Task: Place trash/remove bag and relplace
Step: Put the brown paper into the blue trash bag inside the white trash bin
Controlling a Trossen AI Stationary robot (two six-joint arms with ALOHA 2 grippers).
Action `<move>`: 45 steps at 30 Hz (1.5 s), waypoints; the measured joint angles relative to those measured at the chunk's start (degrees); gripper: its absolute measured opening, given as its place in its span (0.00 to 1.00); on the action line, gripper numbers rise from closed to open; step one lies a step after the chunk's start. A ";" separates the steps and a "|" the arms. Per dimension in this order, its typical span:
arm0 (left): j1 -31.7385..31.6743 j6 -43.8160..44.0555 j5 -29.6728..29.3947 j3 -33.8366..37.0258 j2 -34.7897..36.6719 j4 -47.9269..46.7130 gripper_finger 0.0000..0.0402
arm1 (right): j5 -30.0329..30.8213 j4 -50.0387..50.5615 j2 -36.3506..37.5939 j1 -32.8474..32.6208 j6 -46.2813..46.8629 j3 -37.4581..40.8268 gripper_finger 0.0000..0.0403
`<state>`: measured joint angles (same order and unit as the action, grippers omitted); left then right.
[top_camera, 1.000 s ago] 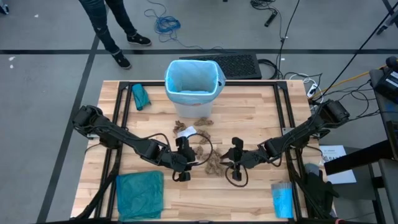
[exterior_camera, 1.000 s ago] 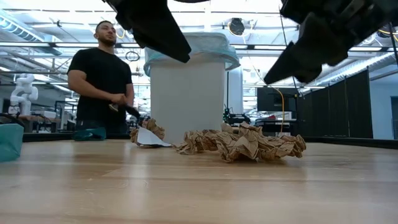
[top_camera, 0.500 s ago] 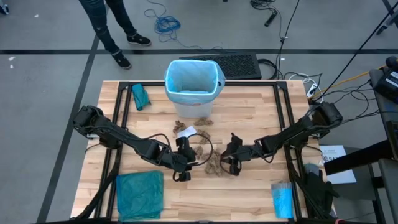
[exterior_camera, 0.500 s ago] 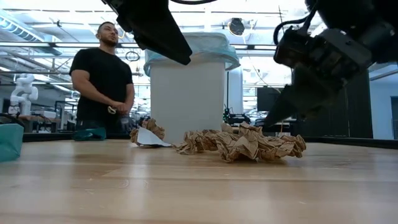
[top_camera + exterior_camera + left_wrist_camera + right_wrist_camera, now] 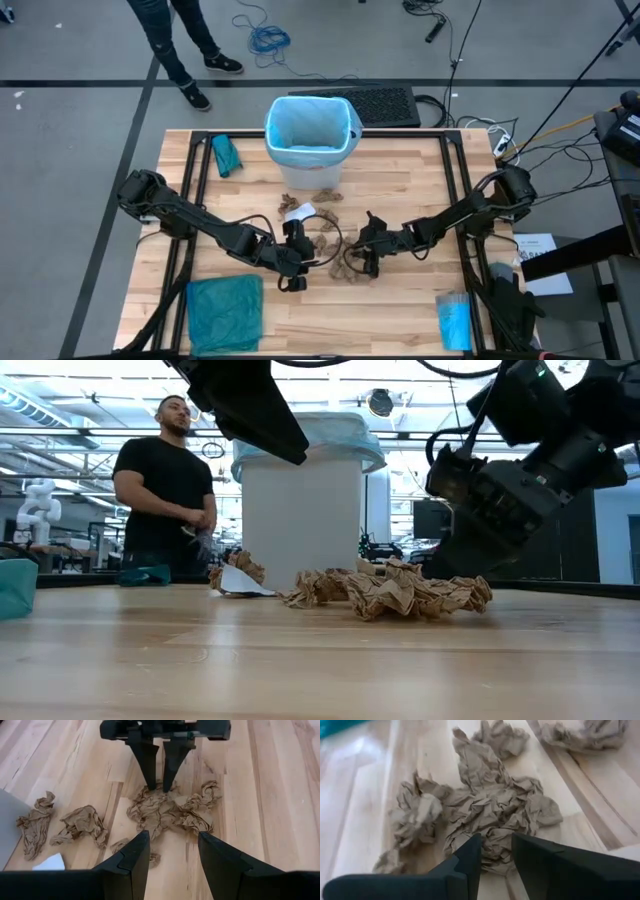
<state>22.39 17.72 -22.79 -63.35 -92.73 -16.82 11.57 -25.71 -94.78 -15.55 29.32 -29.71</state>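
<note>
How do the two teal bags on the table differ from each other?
The flat bag near the left arm's front corner is large and spread out like a folded sheet; the small bag lies beside the bin at the far edge, bunched into a narrow bundle. The flat one covers much more table than the small one. Both are the same dark teal plastic, and neither is touched by an arm.

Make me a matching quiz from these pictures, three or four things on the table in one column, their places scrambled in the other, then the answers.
Things:
1. white bin
2. crumpled brown paper pile
3. large teal bag
4. bright-blue roll

Places:
A. near corner on the left arm's side
B. far edge, middle
C. near corner on the right arm's side
D. between the left gripper and right gripper

Pairs: 1-B, 2-D, 3-A, 4-C
</note>
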 joint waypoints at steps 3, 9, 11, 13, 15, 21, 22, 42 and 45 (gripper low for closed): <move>0.00 -0.02 -0.02 0.00 0.02 0.01 0.41 | 0.00 0.12 0.61 0.00 0.00 -0.02 0.25; 0.00 -0.02 -0.02 0.00 0.02 0.00 0.41 | 0.02 1.01 0.58 -0.02 0.02 -0.01 0.25; 0.00 0.00 -0.04 0.00 0.02 0.00 0.41 | 0.02 0.96 0.57 -0.02 0.02 -0.02 0.25; 0.00 0.00 -0.04 0.00 0.02 0.00 0.41 | -0.01 0.97 0.57 -0.16 0.02 -0.02 0.25; 0.00 0.00 -0.04 0.00 0.02 0.00 0.41 | -0.21 0.96 0.57 -0.44 0.02 -0.01 0.25; 0.00 0.02 -0.04 0.00 0.02 0.02 0.41 | -1.18 1.85 -0.37 -0.68 0.04 -0.02 0.25; 0.00 0.02 -0.06 0.00 0.02 0.02 0.41 | -1.17 1.76 -0.84 -0.68 0.24 -0.06 0.25; 0.00 1.44 -0.07 0.02 0.07 -0.46 0.41 | -0.89 -3.57 4.49 -0.10 -3.82 0.01 0.00; 0.13 1.50 -0.02 0.02 0.07 -2.51 0.41 | 0.33 -3.42 8.38 -0.96 -5.61 0.00 0.00</move>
<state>22.52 19.21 -22.81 -63.33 -92.66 -19.33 11.90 -29.12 -86.41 -16.51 23.71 -29.71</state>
